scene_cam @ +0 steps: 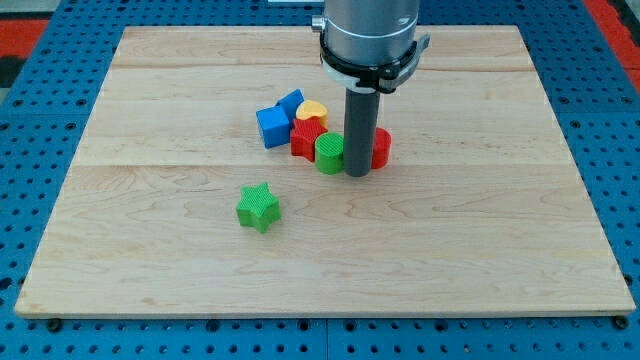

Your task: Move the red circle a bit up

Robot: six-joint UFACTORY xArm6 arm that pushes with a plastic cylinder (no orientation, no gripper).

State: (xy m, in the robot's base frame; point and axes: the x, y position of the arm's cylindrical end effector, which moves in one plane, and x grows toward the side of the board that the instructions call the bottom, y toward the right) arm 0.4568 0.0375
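Note:
The red circle [381, 148] stands near the board's middle, partly hidden behind my rod. My tip [358, 174] rests on the board just at the view's lower left of the red circle, between it and a green circle [329, 153]. Whether the tip touches either block cannot be told. To the left sit a red block [306, 138], a yellow heart [312, 113], a blue cube [272, 127] and another blue block [292, 102], packed in a cluster.
A green star [259, 206] lies alone toward the view's lower left of the cluster. The wooden board [500, 250] sits on a blue perforated table. The arm's grey body [370, 30] hangs over the board's top middle.

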